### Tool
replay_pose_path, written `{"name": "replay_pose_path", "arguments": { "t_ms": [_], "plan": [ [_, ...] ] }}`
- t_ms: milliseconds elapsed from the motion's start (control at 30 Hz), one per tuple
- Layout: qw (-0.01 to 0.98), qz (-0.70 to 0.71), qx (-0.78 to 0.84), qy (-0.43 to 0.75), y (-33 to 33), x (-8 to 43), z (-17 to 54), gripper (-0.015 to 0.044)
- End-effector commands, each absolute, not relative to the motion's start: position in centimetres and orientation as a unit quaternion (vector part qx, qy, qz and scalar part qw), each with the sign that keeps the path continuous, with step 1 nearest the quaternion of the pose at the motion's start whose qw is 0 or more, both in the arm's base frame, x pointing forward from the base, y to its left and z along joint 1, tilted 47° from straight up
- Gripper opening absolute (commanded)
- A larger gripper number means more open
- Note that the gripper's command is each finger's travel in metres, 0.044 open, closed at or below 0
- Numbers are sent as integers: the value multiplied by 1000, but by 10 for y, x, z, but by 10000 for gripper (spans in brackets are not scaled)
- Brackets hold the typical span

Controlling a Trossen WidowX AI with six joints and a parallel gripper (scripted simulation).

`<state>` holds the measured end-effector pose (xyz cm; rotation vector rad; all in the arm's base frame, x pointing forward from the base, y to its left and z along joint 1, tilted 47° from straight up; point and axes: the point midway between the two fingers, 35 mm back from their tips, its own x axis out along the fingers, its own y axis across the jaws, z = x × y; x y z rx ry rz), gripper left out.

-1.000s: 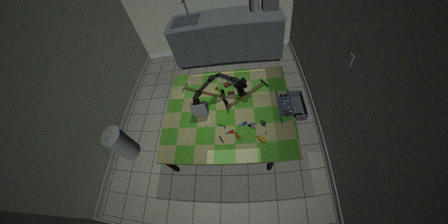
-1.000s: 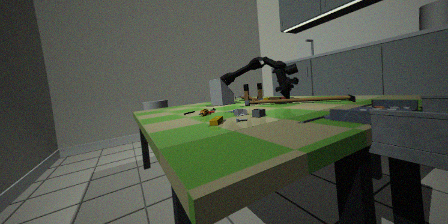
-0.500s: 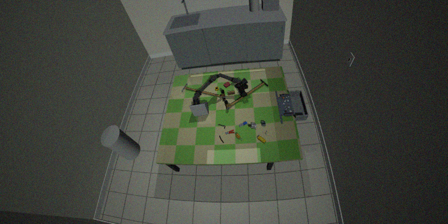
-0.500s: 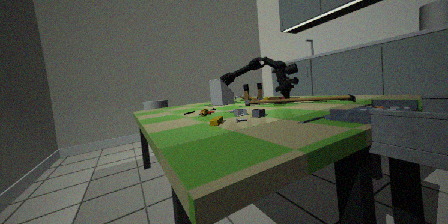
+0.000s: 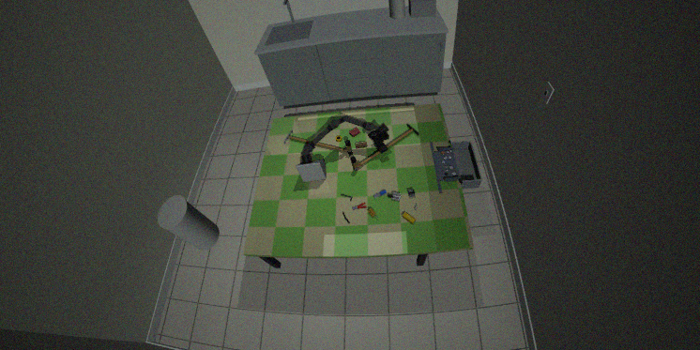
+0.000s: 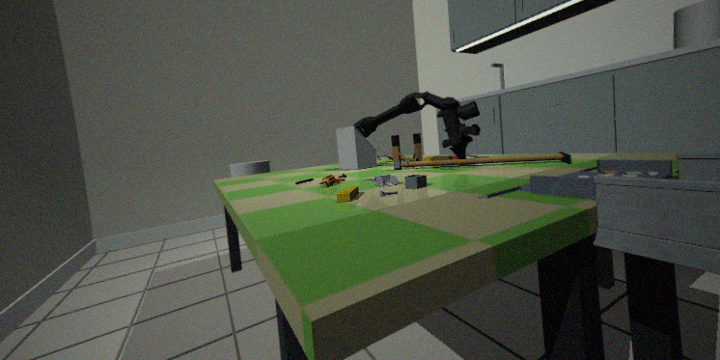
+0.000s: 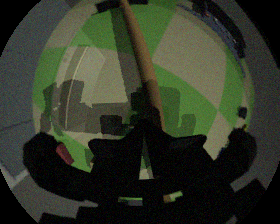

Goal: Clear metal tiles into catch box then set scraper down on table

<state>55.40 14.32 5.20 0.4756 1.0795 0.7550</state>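
Note:
The long scraper with a wooden handle point(image 5: 399, 138) point(image 6: 504, 159) point(image 7: 140, 55) and a dark crosswise head lies on the table, with an upright black-topped grip point(image 6: 395, 142) at its near end. My gripper point(image 5: 383, 150) point(image 6: 460, 155) point(image 7: 143, 121) is shut with nothing between its fingers, low at the handle's middle; whether it touches the handle cannot be told. The blue-grey bench plate point(image 6: 556, 187) stands at the table's right edge and bears several small tiles point(image 5: 447, 160) point(image 6: 608, 172), mostly pale, one orange. The grey catch box point(image 5: 470, 183) point(image 6: 654, 211) adjoins its far end.
A second long-handled tool point(image 5: 318, 144) lies left of the scraper. A red block point(image 5: 354, 131) point(image 7: 64, 153) and a brown block point(image 5: 360, 144) lie near the arm. A yellow block point(image 5: 408, 217) point(image 6: 347, 193), a dark box point(image 5: 410, 192) point(image 6: 415, 181) and small tools lie toward the front.

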Motion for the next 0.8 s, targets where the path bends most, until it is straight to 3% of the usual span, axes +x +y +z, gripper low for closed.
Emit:
{"name": "replay_pose_path", "arguments": {
  "t_ms": [0, 767],
  "plan": [
    [761, 350, 220, 500, 143, 555, 44, 0],
    [762, 350, 219, 498, 129, 566, 30, 0]
  ]
}}
